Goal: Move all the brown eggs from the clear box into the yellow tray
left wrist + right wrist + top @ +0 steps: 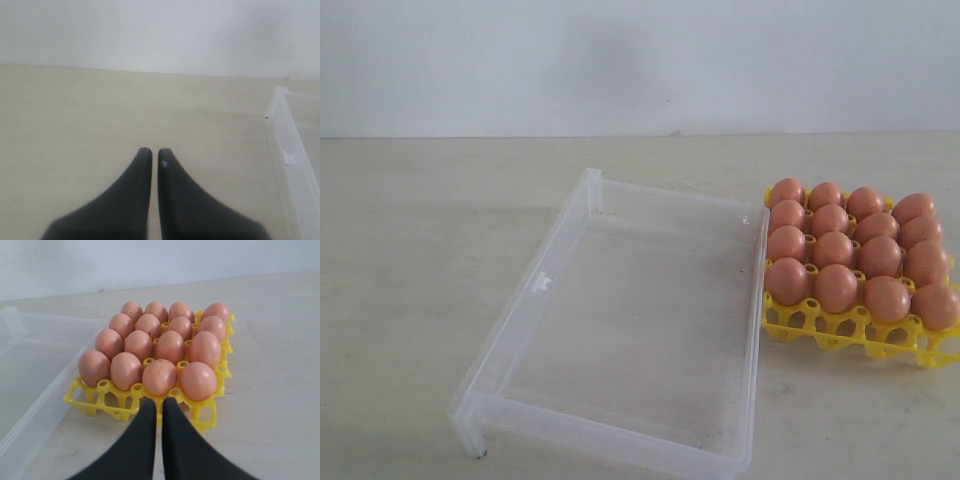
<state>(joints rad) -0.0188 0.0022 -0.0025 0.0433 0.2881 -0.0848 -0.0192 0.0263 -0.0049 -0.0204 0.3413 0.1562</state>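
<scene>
Several brown eggs (835, 248) fill the cells of the yellow tray (840, 335), which stands at the right, touching the clear box (560, 255). No eggs lie inside the box. The right wrist view shows the same eggs (160, 347) in the tray (107, 402), with my right gripper (159, 402) shut and holding nothing, just short of the tray's near edge. My left gripper (154, 153) is shut and holds nothing, over bare table beside the box's wall (287, 155). Neither gripper shows in the exterior view.
A beige table (410, 250) carries everything, with a white wall (620, 60) behind it. The box has a small tab (542, 283) on its left wall. The tray reaches the right edge of the exterior view.
</scene>
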